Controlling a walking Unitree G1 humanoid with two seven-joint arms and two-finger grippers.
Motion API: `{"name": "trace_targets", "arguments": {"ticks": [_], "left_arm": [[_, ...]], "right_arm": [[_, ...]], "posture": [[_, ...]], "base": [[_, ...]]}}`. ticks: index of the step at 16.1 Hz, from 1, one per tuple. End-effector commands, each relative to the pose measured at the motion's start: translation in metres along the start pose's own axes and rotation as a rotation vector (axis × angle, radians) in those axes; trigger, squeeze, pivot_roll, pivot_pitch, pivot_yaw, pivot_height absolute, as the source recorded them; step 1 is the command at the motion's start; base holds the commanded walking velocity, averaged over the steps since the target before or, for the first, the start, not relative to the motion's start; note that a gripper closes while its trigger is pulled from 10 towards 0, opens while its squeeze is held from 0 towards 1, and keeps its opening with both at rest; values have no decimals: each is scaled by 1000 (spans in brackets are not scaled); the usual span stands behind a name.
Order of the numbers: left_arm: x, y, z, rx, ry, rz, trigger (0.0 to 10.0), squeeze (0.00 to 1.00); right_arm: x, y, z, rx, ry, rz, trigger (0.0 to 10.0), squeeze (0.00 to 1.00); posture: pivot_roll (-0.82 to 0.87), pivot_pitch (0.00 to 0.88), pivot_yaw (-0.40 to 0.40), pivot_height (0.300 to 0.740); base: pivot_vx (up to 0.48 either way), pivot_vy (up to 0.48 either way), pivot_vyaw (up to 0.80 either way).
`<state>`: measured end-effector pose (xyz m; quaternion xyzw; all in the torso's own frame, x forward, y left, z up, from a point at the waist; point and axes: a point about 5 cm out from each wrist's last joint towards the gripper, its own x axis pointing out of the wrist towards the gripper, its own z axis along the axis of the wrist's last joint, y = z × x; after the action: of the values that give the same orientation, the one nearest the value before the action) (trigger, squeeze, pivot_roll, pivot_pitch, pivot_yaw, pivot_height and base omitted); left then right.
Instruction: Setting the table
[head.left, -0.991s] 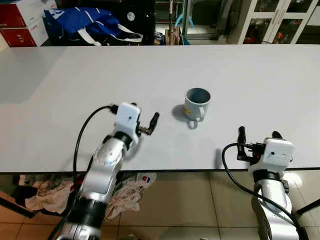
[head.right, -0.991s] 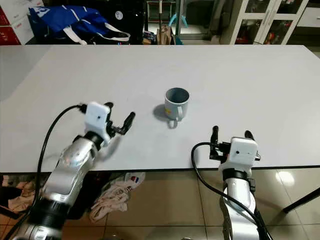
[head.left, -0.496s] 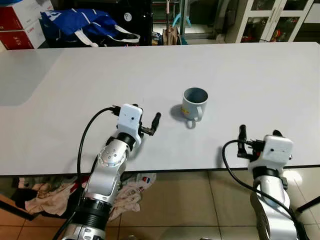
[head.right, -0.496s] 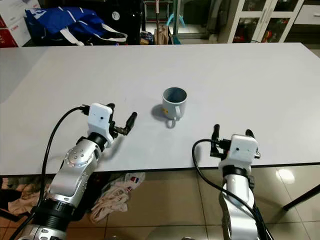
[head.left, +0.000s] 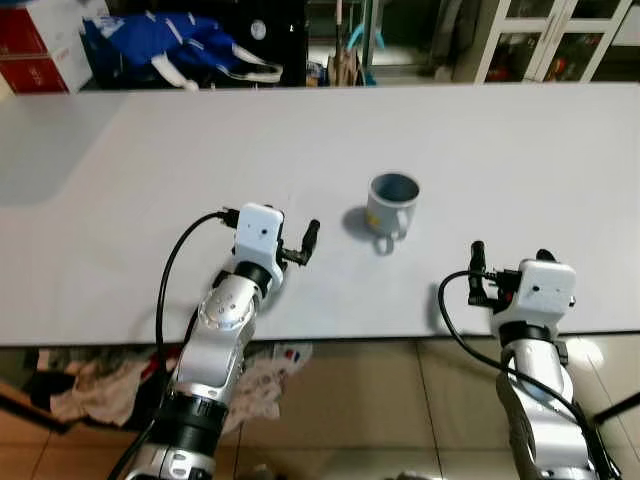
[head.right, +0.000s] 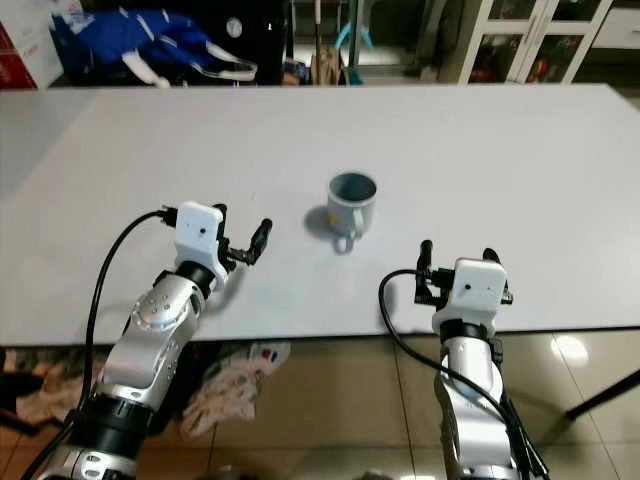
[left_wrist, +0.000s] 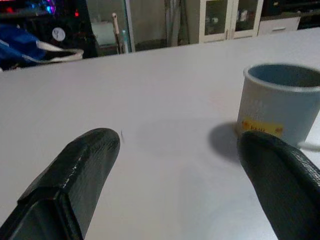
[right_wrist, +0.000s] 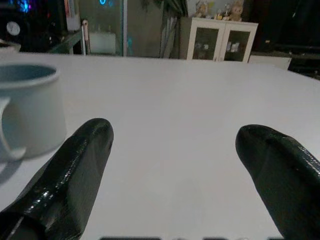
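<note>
A pale blue mug (head.left: 393, 203) stands upright on the white table (head.left: 150, 150), its handle turned toward me and a yellow sticker on its side. My left gripper (head.left: 292, 226) hovers low over the table to the left of the mug, open and empty. In the left wrist view the mug (left_wrist: 280, 102) sits just beyond one finger (left_wrist: 272, 172). My right gripper (head.left: 510, 257) is at the table's front edge, to the right of the mug and nearer me, open with nothing between its fingers. The right wrist view has the mug (right_wrist: 27, 112) off to one side.
The table's front edge runs just under both wrists. Behind the table are a blue bag (head.left: 170, 45), red and white boxes (head.left: 40, 40) and a white glass-door cabinet (head.left: 540, 40). Crumpled cloths (head.left: 90, 385) lie on the tiled floor below.
My right gripper has edged a little farther in over the table's front edge. The left gripper and the mug have barely moved; the view shifted slightly.
</note>
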<state>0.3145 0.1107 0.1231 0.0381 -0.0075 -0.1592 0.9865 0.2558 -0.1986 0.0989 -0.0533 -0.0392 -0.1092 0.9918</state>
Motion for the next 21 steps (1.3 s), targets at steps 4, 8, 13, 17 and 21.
{"name": "trace_targets", "arguments": {"ticks": [4,8,13,17,21], "left_arm": [[1,2,2,12,4,18,10000,0],[2,3,2,13,4,23,10000,0],[3,0,1,11,7,19,10000,0],[3,0,2,16,7,17,10000,0],[2,-1,2,23,1,7,10000,0]], "right_arm": [[-2,0,-6,-18,23,13,10000,0],[-4,1,-9,-21,35,20,10000,0],[-4,1,-10,-25,40,25,10000,0],[-4,0,-11,-28,42,28,10000,0],[-5,0,-13,-35,55,30,10000,0]], "posture": [[-4,0,34,740],[-6,0,35,740],[-13,0,35,740],[-13,0,35,740],[-15,0,35,740]], "base": [[-313,0,0],[-67,0,0],[-97,442,0],[0,472,0],[0,478,-128]]}}
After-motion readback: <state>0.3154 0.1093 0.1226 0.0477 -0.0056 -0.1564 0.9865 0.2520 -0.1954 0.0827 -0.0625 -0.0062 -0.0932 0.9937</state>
